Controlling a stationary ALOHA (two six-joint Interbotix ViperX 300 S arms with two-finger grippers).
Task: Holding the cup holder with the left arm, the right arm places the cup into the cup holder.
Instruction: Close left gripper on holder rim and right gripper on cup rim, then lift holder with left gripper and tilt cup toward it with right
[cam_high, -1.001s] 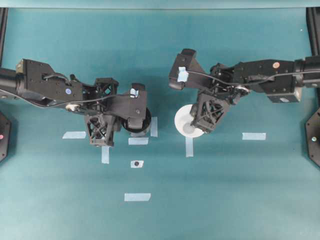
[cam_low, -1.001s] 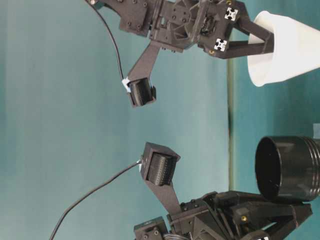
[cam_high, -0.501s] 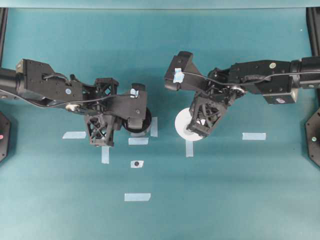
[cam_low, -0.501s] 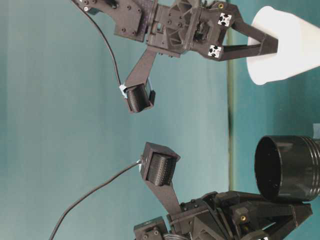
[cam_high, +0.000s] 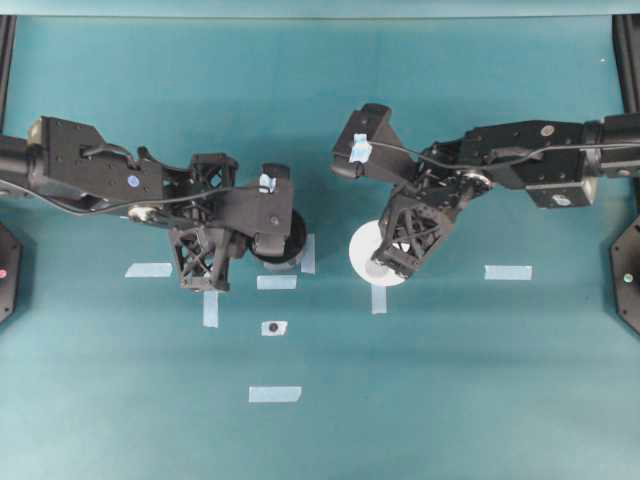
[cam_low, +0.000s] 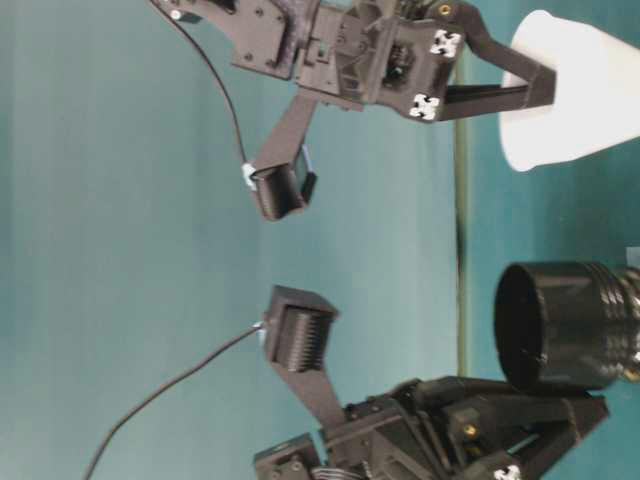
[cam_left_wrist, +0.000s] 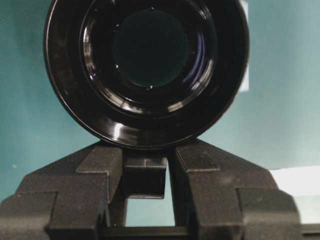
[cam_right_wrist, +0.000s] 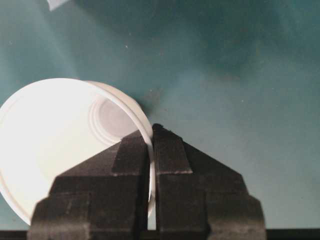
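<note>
**Nearly there: cup and holder held apart**

Both arms are loaded and ready. The left hand (cam_left_wrist: 145, 180) is clamped on the short tab of the holder (cam_high: 278, 240), whose glossy black mouth faces the wrist camera; from table level the holder (cam_low: 560, 325) appears lifted off the desk (cam_high: 450, 380). The right hand (cam_right_wrist: 151, 150) pinches the thin rim of the cup (cam_right_wrist: 65, 145), one finger inside the wall and one outside, and the cup (cam_low: 580, 90) still stands on the surface, near the holder but not touching it. From above, the cup (cam_high: 362, 250) sits on the other side of a strip of blue tape (cam_high: 308, 253) from the holder.

The step in hand looks like gripping the cup's rim, before the lift. Done well, the carry that follows likely means bringing the cup's narrow base over the centre of the ring before lowering, keeping the cup upright, while the left arm holds level. A rim pinch is a light grip, so a slow, straight descent seems wise.
</note>
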